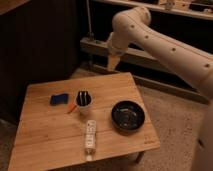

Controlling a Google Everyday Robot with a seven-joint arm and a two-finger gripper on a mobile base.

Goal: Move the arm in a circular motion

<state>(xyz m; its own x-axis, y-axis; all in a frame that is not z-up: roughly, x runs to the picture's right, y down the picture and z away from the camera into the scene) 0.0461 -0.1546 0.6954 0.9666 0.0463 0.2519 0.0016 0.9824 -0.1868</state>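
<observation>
The arm (165, 42) comes in from 3 o'clock, bends high near 12, and turns its tapered gripper (114, 62) downward. The gripper hangs in the air over the far edge of the wooden table (45, 140), at about 1 o'clock from the table's middle. I cannot tell whether it is apart or together, and it holds nothing visible.

How much of the circle is done cannot be read (a loop leaves no mark); I judge it mid-sweep.

On the table are a white cup (83, 103) at the centre, a blue sponge (60, 99) at its 9 o'clock, a black bowl (128, 115) at 4 and a lying bottle (90, 136) at 6. All sit well below the gripper, and only a lower pass would risk the cup.
</observation>
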